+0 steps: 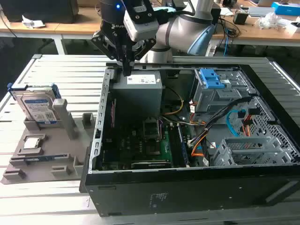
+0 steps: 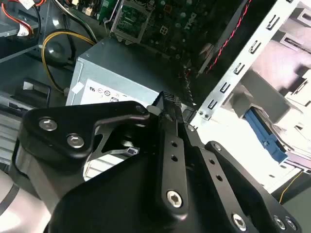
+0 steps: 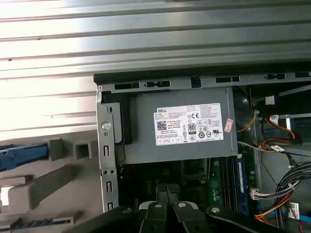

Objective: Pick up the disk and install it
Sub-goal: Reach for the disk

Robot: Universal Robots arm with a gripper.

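Black gripper (image 1: 126,70) fingers together, empty, over grey metal box (image 1: 138,93). Silver rectangular disk with blue rails (image 1: 38,107) stands in grey holder (image 1: 51,140), well apart. We judge pick not begun; grasp needs fingers apart.

Arm (image 1: 185,29): one, grey with blue joint caps, wrist turned downward. Gripper (image 1: 126,70): black, pointing straight down; fingers (image 3: 167,191) pressed together, nothing between them.

open computer case (image 1: 187,192) on slatted table (image 1: 61,70) — grey power supply (image 1: 138,91) inside
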